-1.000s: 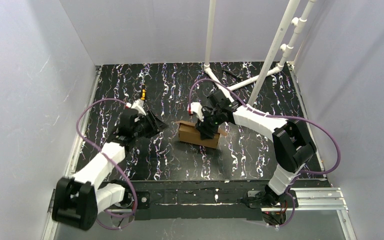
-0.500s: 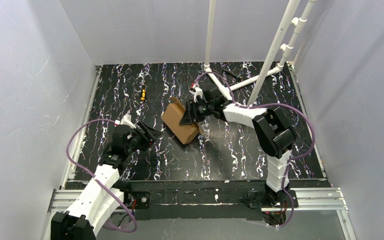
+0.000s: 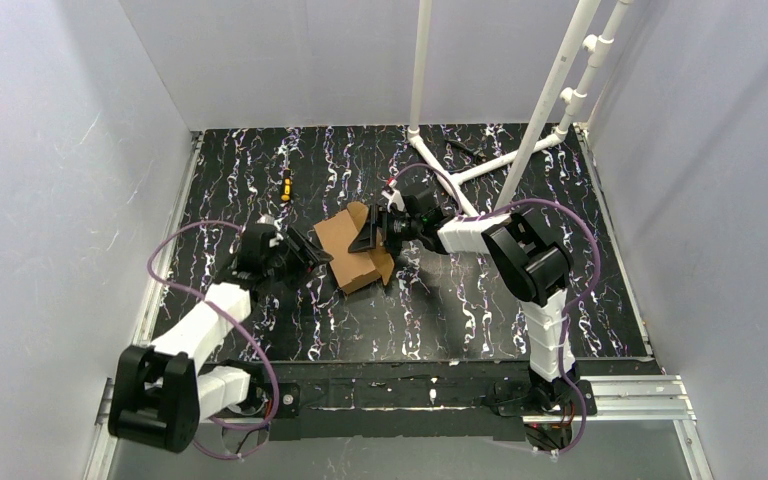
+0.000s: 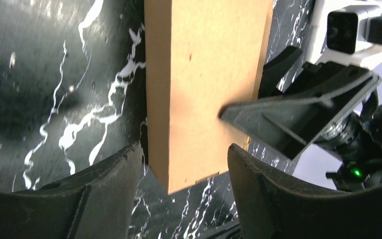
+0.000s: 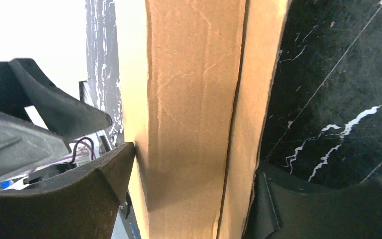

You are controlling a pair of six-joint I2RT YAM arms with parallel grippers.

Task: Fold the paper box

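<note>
The paper box (image 3: pixel 345 240) is a small brown cardboard box lying tilted near the middle of the black marbled table (image 3: pixel 460 310), with one flap (image 3: pixel 387 266) loose at its right end. My right gripper (image 3: pixel 372 235) reaches in from the right and is open around it. In the right wrist view both fingers straddle the paper box (image 5: pixel 194 99) across its width, around my right gripper (image 5: pixel 194 164). My left gripper (image 3: pixel 312 255) stands open at the box's left end. In the left wrist view the box's corner (image 4: pixel 179 179) pokes between the open fingertips of my left gripper (image 4: pixel 181 154), touching neither.
A small yellow-and-black tool (image 3: pixel 285 185) lies at the back left. A white pipe frame (image 3: pixel 460 170) with upright poles (image 3: pixel 550 90) stands at the back right. Grey walls close in the table on three sides.
The right gripper carried the box leftwards and turned it. The left arm turned its gripper a little, and its jaws widened around the box's corner.
</note>
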